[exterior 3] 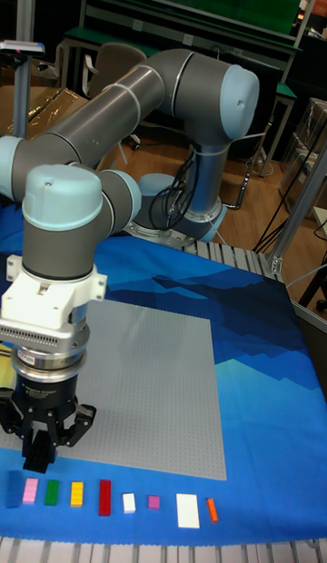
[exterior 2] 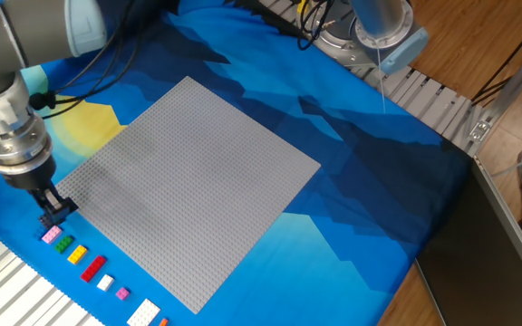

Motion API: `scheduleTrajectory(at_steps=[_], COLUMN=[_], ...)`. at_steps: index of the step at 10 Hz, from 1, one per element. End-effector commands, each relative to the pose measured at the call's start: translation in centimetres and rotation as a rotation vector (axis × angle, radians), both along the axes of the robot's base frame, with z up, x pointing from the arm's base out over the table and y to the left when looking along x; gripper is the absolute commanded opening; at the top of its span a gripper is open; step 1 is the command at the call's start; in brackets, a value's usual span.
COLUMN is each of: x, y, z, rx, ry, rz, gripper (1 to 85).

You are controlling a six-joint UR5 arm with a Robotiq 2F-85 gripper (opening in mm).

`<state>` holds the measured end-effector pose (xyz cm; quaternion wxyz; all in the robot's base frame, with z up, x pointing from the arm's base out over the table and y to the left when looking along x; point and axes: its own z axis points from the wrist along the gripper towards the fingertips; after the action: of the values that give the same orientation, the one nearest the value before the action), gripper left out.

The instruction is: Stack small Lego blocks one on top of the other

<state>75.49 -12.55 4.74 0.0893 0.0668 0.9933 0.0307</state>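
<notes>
My gripper hangs just above the blue cloth off the left corner of the grey baseplate. Its fingers are closed on a small flat black Lego block, which is hard to tell apart from the dark fingertips. Just below the gripper a row of small blocks lies on the cloth: pink, green, yellow, red, white, purple, a larger white one and orange.
The grey studded baseplate fills the middle of the blue cloth. A ribbed metal edge runs along the near side behind the row of blocks. The arm's base stands at the far edge of the table.
</notes>
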Motion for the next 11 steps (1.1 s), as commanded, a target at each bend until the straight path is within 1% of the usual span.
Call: scheduleTrajectory(at_steps=[1,3,4,5,6,8,10,11], x=[-1.4,-2.3,-2.8,-3.0,-2.9,-2.7,-2.6,-2.4], y=[0.4,0.2,0.3,0.3,0.3,0.8,1.5,1.4], z=[0.0,0.1,0.2,0.1,0.0,0.1,0.2,0.2], rx=[0.014,0.013,0.022,0.025,0.028,0.046,0.073,0.071], ry=[-0.008,-0.007,-0.004,-0.008,-0.011,-0.018,-0.023,-0.029], rz=[-0.015,-0.021,-0.017,-0.012,-0.001,0.008,0.012,0.005], gripper=[10.0,9.7,9.7,9.3,9.3,10.0,10.3,10.0])
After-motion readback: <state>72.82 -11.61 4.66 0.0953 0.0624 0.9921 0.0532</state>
